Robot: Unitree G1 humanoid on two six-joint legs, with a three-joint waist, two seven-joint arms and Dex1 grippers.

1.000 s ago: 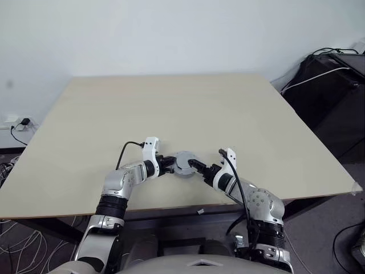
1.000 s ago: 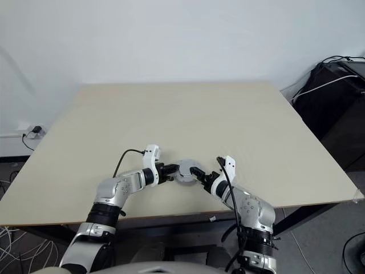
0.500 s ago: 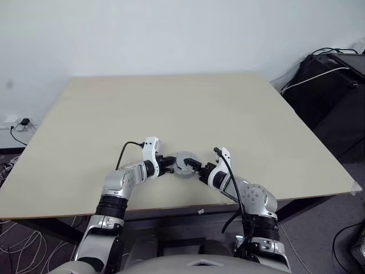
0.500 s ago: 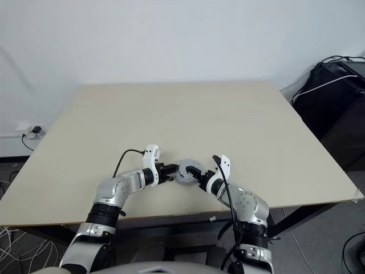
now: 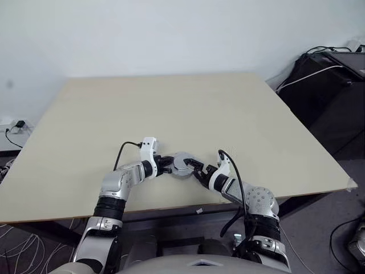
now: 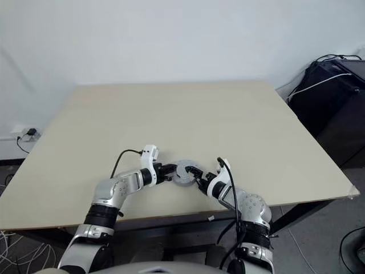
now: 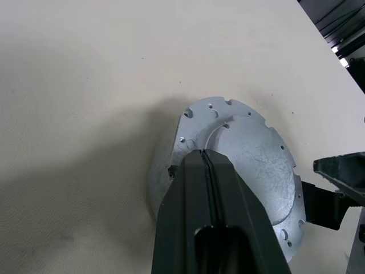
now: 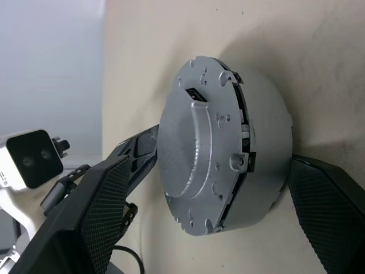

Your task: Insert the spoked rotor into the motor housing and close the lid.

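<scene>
Fingers, left (image 7: 206, 171): we see our two black fingers pressed flat together with nothing between them, their tips resting on top of the lid.
Fingers, right (image 8: 205, 211): ours stand wide apart, one on each side of the grey assembly; whether the pads press its wall we cannot tell.
Lid (image 8: 194, 154): flat grey disc with a raised hub and small holes round its edge, sitting on top of the housing, with a slim dark gap showing at one edge.
Housing (image 8: 263, 142): round grey body under the lid, resting on the counter.
Counter (image 5: 188, 108): pale beige; we see the assembly (image 5: 182, 164) near its near edge, about midway left to right, between our two hands.
</scene>
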